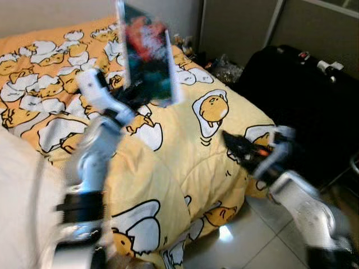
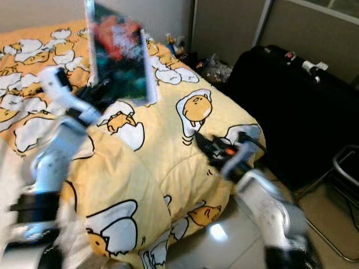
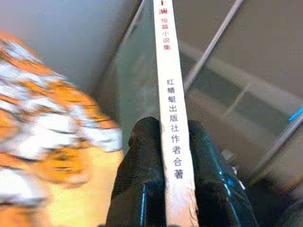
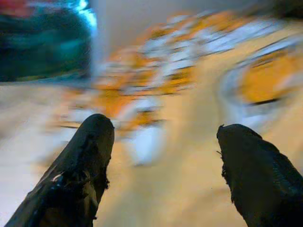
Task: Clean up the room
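My left gripper [image 1: 134, 95] is raised above the bed and shut on a book [image 1: 147, 56] with a dark green and red cover, held upright. In the left wrist view the book's white spine [image 3: 171, 118] with printed characters runs between the two black fingers [image 3: 142, 161]. My right gripper [image 1: 233, 143] hovers well above the bed's near corner, open, with nothing between its fingers [image 4: 90, 142]. The bed carries a yellow quilt [image 1: 185, 162] printed with egg characters.
A black suitcase [image 1: 303, 95] stands to the right of the bed. Small clutter [image 1: 221, 67] lies on the floor beyond the bed's far corner. Glossy floor tiles [image 1: 241, 241] run along the bed's near side, and a metal frame [image 2: 348, 168] stands at far right.
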You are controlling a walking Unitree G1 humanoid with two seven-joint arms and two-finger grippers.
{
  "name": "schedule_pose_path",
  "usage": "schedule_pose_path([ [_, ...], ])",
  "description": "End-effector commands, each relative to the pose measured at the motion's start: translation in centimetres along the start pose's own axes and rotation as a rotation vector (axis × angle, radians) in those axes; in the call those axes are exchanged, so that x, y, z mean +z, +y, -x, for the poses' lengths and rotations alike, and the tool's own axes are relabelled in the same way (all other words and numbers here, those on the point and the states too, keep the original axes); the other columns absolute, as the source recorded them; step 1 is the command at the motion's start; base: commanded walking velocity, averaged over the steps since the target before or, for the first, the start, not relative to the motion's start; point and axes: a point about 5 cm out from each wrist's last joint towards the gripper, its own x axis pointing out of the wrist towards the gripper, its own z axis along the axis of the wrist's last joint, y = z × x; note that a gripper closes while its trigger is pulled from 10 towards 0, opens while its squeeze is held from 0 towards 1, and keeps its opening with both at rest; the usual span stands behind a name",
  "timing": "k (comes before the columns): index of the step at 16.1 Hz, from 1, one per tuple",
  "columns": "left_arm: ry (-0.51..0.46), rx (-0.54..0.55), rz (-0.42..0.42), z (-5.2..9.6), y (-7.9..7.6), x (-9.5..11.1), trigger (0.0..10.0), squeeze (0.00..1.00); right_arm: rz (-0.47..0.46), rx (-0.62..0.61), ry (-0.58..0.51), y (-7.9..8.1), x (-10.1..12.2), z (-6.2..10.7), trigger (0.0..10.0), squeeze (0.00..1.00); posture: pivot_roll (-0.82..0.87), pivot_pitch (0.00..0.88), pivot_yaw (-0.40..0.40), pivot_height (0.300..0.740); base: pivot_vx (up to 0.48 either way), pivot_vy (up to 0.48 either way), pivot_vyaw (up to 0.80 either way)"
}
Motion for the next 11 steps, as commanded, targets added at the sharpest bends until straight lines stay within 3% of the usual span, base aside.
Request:
schedule_pose_path([
  [1, 0.002, -0.017, -0.128, 0.3, -0.5, 0.0, 0.0, 0.0, 0.148, -0.056, -0.007, 0.3, 0.4, 0.1, 10.0, 0.0, -0.01, 0.0, 0.051, 0.74, 0.0, 0.0, 0.0],
  [2, 0.031, 0.019, -0.219, 1.6, 0.2, -0.7, 0.0, 0.0, 0.311, -0.146, 0.013, 0.2, 0.2, 0.4, 10.0, 0.0, -0.02, 0.0, 0.053, 0.74, 0.0, 0.0, 0.0],
  [3, 0.049, 0.052, -0.28, 2.5, 0.6, -1.2, 1.3, 0.0, 0.418, -0.201, 0.016, 0.3, 0.1, 0.6, 10.0, 0.0, -0.01, 0.0, 0.052, 0.74, 0.0, 0.0, 0.0],
  [4, 0.052, 0.116, -0.362, 4.0, 1.0, -2.1, 10.0, 0.0, 0.431, -0.26, -0.036, 0.7, 0.3, 0.7, 10.0, 0.0, -0.01, 0.0, 0.05, 0.74, 0.0, 0.0, 0.0],
  [5, 0.082, 0.158, -0.387, 5.1, 1.2, -3.0, 10.0, 0.0, 0.395, -0.316, -0.119, 1.0, 0.6, 0.8, 10.0, 0.0, -0.01, 0.0, 0.046, 0.74, 0.0, 0.0, 0.0],
  [7, 0.084, 0.167, -0.462, 6.5, 1.0, -4.0, 10.0, 0.0, 0.441, -0.399, -0.207, 0.8, 1.0, 0.7, 10.0, 0.0, -0.01, 0.0, 0.04, 0.74, 0.0, 0.0, 0.0],
  [9, 0.093, 0.219, -0.51, 7.6, 1.4, -4.7, 10.0, 0.0, 0.446, -0.454, -0.191, 0.1, 0.4, 0.7, 10.0, 0.0, 0.02, 0.0, 0.016, 0.74, 0.0, 0.0, 0.0],
  [11, 0.076, 0.242, -0.531, 8.5, 1.3, -4.8, 10.0, 0.0, 0.453, -0.496, -0.172, -0.4, -0.2, 0.7, 10.0, 0.0, 0.02, 0.0, 0.009, 0.74, 0.0, 0.379, 0.0],
])
